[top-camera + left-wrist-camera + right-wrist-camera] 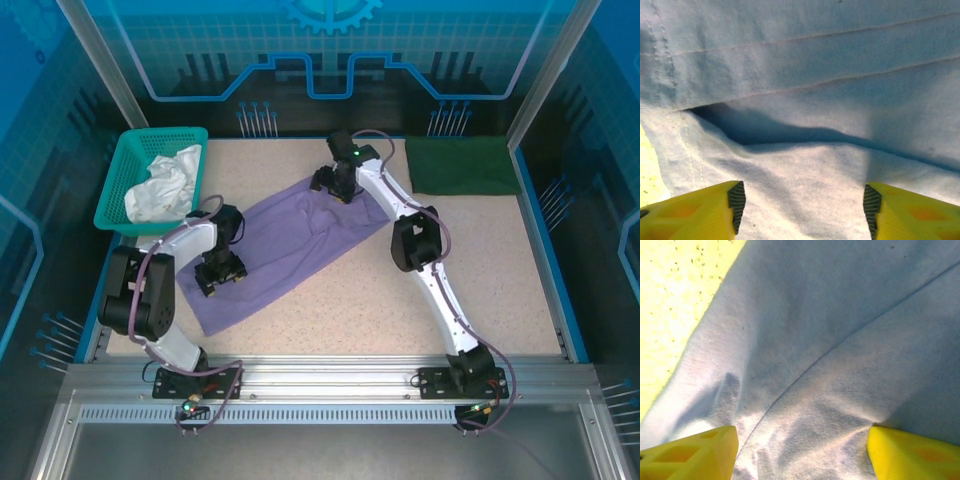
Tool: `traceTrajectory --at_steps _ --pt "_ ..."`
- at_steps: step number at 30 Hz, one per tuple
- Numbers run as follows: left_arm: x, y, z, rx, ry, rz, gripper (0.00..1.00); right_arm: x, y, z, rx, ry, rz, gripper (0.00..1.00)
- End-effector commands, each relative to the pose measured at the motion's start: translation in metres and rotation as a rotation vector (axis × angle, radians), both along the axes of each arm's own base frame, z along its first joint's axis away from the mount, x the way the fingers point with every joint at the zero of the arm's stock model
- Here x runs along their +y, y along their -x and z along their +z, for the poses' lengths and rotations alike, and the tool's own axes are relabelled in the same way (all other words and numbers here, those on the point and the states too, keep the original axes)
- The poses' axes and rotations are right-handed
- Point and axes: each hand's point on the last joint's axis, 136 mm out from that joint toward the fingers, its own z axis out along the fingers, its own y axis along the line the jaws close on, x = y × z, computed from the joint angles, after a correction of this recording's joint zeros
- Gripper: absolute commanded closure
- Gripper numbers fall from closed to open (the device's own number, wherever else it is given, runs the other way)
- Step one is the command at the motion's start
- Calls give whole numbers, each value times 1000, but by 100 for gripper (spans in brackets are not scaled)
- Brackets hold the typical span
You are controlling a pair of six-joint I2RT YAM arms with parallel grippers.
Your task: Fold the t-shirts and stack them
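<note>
- Yellow fingers [735, 210] of the left gripper [803, 207] stood apart over the lavender t-shirt [300, 240], grasping nothing; the right gripper [802, 450] likewise.
- It lay slanted across the table [480, 290]; the dark green t-shirt [462, 165] sat folded at far right.
- I judged the 2 grippers should pinch matching edges and lift together.

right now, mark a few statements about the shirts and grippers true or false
1. The purple t-shirt lies on the table. True.
2. The dark green t-shirt sits in the basket. False: it lies at the table's far right corner, and the basket holds white cloth.
3. The left gripper is open above the purple t-shirt. True.
4. The purple t-shirt is stacked on the green one. False: they lie apart.
5. The right gripper is shut. False: its fingers stand apart over the purple t-shirt.
</note>
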Motion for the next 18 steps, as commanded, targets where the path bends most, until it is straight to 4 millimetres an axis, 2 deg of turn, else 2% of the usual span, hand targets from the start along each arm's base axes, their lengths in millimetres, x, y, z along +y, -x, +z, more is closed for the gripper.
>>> traceTrajectory --at_steps 1,3,5,8,10,11,12,16,18 --pt "0 -15 29 -54 14 -21 31 -20 -13 3 23 -64 -55 25" --pt "-4 -30 44 -96 28 -31 29 -20 -23 45 -57 -112 -55 24" --pt "-7 -48 61 -153 41 -41 27 -22 -22 79 -99 -150 -49 24" --pt "-8 -70 76 -210 36 -70 25 -39 -2 99 -85 -114 -46 25" --pt "-4 -80 76 -209 9 -86 25 -53 16 94 -61 -66 -52 25" --pt "-2 -83 71 -197 5 -87 26 -63 26 84 -36 -29 -71 26" --pt "1 -85 66 -183 6 -78 27 -70 37 84 -19 -11 -95 27" --pt "15 -84 40 -130 10 -12 35 -84 77 43 109 33 -159 32" --pt "21 -81 29 -104 11 16 36 -85 90 25 161 48 -170 35"
